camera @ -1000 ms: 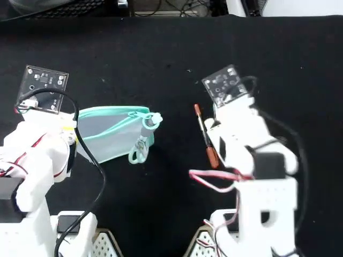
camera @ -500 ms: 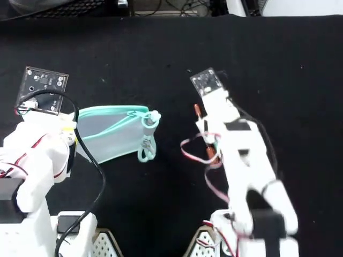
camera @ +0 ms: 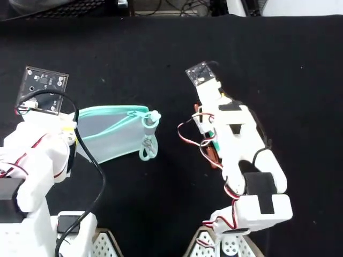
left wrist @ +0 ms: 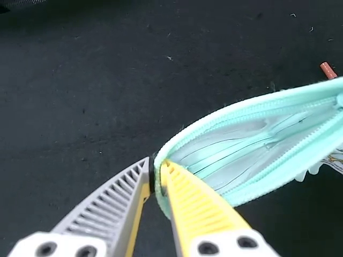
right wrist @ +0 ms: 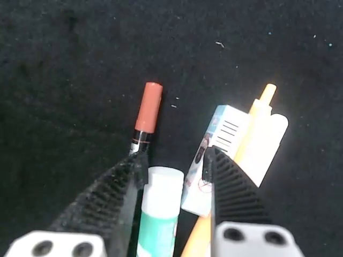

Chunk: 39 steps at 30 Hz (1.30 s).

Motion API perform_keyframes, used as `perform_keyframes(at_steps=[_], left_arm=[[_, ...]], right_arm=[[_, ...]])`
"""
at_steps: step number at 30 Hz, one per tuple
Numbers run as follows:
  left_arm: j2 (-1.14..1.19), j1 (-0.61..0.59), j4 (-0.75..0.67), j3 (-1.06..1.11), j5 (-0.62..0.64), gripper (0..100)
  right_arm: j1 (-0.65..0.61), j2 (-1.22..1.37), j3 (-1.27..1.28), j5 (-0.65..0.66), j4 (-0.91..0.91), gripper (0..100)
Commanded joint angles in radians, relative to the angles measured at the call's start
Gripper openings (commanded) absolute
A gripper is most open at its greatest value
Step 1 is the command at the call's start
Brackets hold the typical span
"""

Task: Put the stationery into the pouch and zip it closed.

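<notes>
1. Black cloth (camera: 107,53) covers the table, and the mint pouch (camera: 107,136) lies flat on it with its zip undone and its mouth gaping.
2. The left gripper (left wrist: 155,172) is pinched tight on the pouch's end, where the two rows of zip teeth meet. That hold looks meant to anchor the pouch so it cannot slide when things are pushed in, and to give the zip something to pull against later.
3. The pull cord (camera: 148,144) hangs at the pouch's opposite end. That end faces the stationery (camera: 214,159), which lies in a tight cluster beyond it and apart from it. None of it is inside the pouch.
4. The right gripper (right wrist: 174,158) hangs over that cluster with its jaws spread and nothing gripped.
   - The glue stick (right wrist: 161,209) sits between the jaws.
   - The brown pen (right wrist: 147,110) lies just beside one jaw.
   - The eraser (right wrist: 217,144) is against the other jaw.
   - The yellow marker (right wrist: 262,134) is just past the eraser.
5. Straddling the glue stick suggests it is the first pick, so the task is at its start. Because the pieces are packed so closely, closing the jaws may catch the eraser as well.
</notes>
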Motion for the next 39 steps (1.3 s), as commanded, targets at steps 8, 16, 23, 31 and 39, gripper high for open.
perform_keyframes(at_steps=[8,16,23,31,39], left_arm=[[0.005,-0.007,0.014,0.035,-0.003,3],[0.005,-0.007,0.014,0.035,-0.003,3],[0.005,-0.007,0.014,0.058,-0.002,3],[0.003,-0.007,0.014,0.059,-0.002,3],[0.003,-0.007,0.011,0.065,-0.002,3]], right_arm=[[-0.006,-0.002,-0.027,0.025,0.133,17.6],[-0.021,0.004,-0.021,0.107,0.186,17.6],[-0.048,0.005,-0.024,0.107,0.249,17.7],[-0.043,0.005,-0.019,0.106,0.247,17.7],[-0.083,-0.035,0.027,0.106,0.103,18.1]])
